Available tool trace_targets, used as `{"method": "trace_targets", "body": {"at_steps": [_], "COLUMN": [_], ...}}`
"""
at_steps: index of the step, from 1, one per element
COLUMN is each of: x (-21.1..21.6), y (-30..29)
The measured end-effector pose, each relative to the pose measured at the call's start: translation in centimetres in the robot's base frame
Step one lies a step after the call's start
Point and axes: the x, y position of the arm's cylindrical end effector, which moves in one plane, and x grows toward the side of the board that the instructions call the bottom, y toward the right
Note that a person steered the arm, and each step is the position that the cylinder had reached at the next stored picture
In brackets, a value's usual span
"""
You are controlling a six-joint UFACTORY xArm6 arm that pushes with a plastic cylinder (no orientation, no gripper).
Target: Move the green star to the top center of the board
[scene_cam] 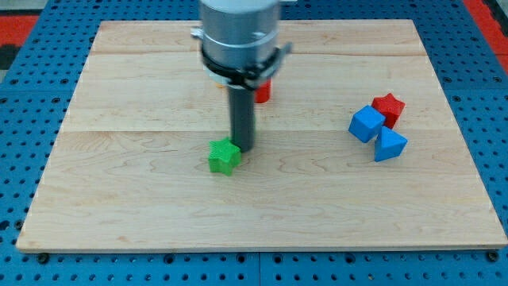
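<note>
The green star (224, 156) lies on the wooden board (143, 199), a little left of the middle and below centre. My tip (244, 148) stands right beside the star's upper right edge, touching or almost touching it. The rod rises from there to the arm's grey body (240, 32) at the view's top centre.
A red block (263, 90) sits partly hidden behind the rod, above the star. At the view's right a red star (389, 107), a blue cube (366, 124) and a blue triangular block (389, 145) cluster together. A blue perforated table (24, 159) surrounds the board.
</note>
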Motion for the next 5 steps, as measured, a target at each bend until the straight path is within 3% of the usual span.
{"method": "trace_targets", "body": {"at_steps": [1, 2, 3, 5], "x": [1.8, 6.6, 7.7, -1.4], "y": [3.2, 7.0, 2.1, -5.5]}}
